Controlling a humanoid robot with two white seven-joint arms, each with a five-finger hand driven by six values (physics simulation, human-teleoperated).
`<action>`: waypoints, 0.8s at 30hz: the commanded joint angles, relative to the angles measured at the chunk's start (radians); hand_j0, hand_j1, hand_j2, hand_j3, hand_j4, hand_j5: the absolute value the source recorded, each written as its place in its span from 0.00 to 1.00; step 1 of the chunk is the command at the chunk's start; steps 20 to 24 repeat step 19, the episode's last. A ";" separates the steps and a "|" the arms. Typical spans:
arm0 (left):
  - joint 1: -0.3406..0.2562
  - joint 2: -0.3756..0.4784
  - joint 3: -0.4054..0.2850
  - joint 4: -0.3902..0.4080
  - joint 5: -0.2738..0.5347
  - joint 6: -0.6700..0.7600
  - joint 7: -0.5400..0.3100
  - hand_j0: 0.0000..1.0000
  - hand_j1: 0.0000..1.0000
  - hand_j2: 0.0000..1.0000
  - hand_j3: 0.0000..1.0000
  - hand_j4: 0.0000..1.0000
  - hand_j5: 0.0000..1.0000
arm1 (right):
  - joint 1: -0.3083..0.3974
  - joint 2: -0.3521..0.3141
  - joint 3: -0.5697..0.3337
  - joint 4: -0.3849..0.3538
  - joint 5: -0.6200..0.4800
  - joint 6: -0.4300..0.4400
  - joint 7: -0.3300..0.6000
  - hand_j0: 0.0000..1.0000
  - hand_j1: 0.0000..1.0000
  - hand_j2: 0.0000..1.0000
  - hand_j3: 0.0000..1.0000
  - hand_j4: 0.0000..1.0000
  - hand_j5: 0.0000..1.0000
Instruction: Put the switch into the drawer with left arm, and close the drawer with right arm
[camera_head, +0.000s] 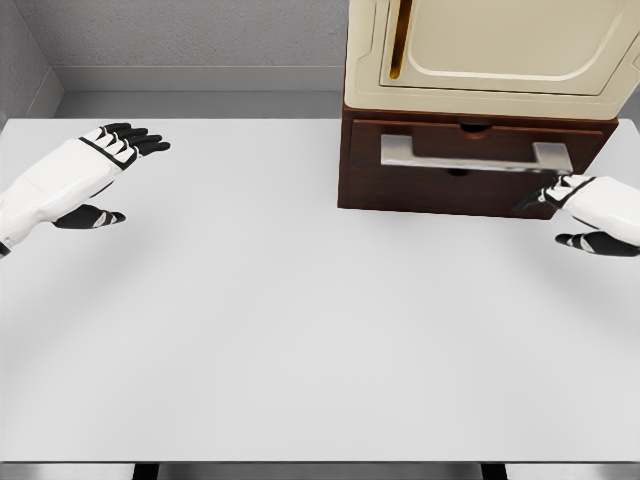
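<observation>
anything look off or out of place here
One thing: no switch shows anywhere on the white table, and the brown drawer looks shut. The left hand is open and holds nothing; the right hand sits beside the drawer's silver handle. Nothing is spilled or damaged.

table (300, 330): plain white top; no pattern
drawer (470, 165): dark reddish-brown wood front; darker recessed panel
handle (475, 155): silver-grey metal bar
cabinet (490, 50): cream body; raised cream panel; thin gold-brown strip at its left edge
left hand (95, 170): white shell; black fingers; black band lines
right hand (590, 212): white shell; black fingers
wall (190, 35): grey, faintly speckled
</observation>
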 joint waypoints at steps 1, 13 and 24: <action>0.000 0.001 0.000 0.001 0.007 0.002 0.001 1.00 1.00 1.00 1.00 1.00 1.00 | 0.000 -0.001 0.024 0.014 -0.030 0.007 -0.013 0.74 0.74 0.74 0.74 0.74 0.74; 0.000 -0.001 0.000 0.001 0.007 0.002 0.001 1.00 1.00 1.00 1.00 1.00 1.00 | 0.118 -0.094 0.010 -0.100 -0.046 0.007 -0.021 0.73 0.73 0.73 0.73 0.73 0.73; 0.023 0.001 0.020 -0.007 0.007 0.002 0.001 1.00 1.00 1.00 1.00 1.00 1.00 | 0.163 -0.139 -0.016 -0.123 -0.070 0.007 -0.023 0.74 0.74 0.74 0.74 0.74 0.74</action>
